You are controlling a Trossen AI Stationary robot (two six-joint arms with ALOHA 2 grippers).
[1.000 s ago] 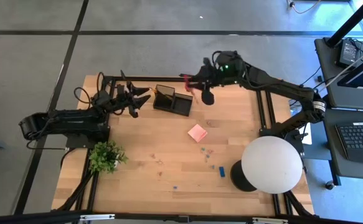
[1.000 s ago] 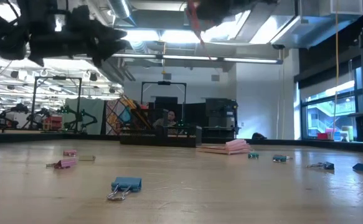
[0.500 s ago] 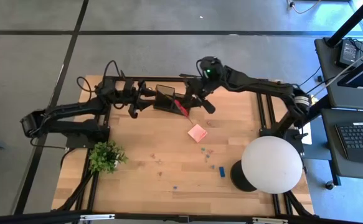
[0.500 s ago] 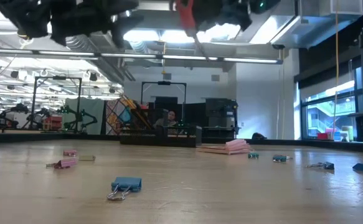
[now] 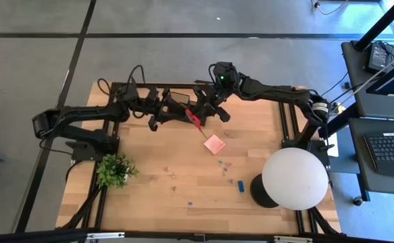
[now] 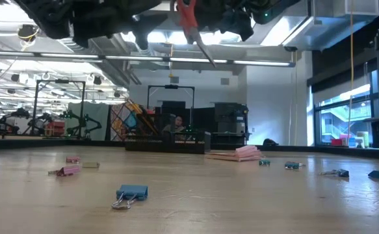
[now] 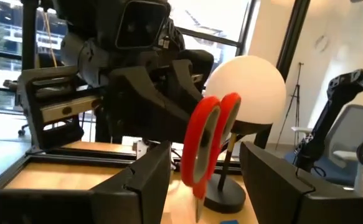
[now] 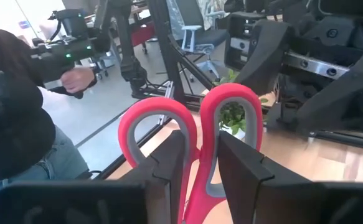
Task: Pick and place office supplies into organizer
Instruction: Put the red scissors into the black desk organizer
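Observation:
Red-handled scissors point(image 5: 193, 119) hang in the air over the table's far middle, with my right gripper point(image 5: 205, 111) shut on them. Their handle loops point(image 7: 209, 140) point toward my left gripper point(image 5: 177, 115), and the blades point(image 6: 205, 52) slant downward. My left gripper point(image 7: 206, 186) is open, one finger on each side of the loops; I see no touch. The black organizer point(image 5: 178, 101) is mostly hidden under both arms. My right gripper point(image 8: 206, 168) pinches the scissors between its two fingers at the red neck point(image 8: 201, 163), just below where the two handle loops meet. The fingers come in roughly level from the table's right side. The scissors are lifted clear of the table, loops away from the gripper.
A pink sticky-note pad point(image 5: 214, 144), small clips point(image 5: 225, 165) and a blue block point(image 5: 240, 183) lie on the wood. The white globe lamp point(image 5: 294, 179) stands near right, the green plant point(image 5: 114, 169) near left. A person point(image 8: 19, 124) with a controller stands beyond the table.
My right gripper has carried the scissors down and toward the table's left and near side, turning so the handle loops face the left gripper. My left gripper has risen and moved toward the table's right until its open fingers flank the loops.

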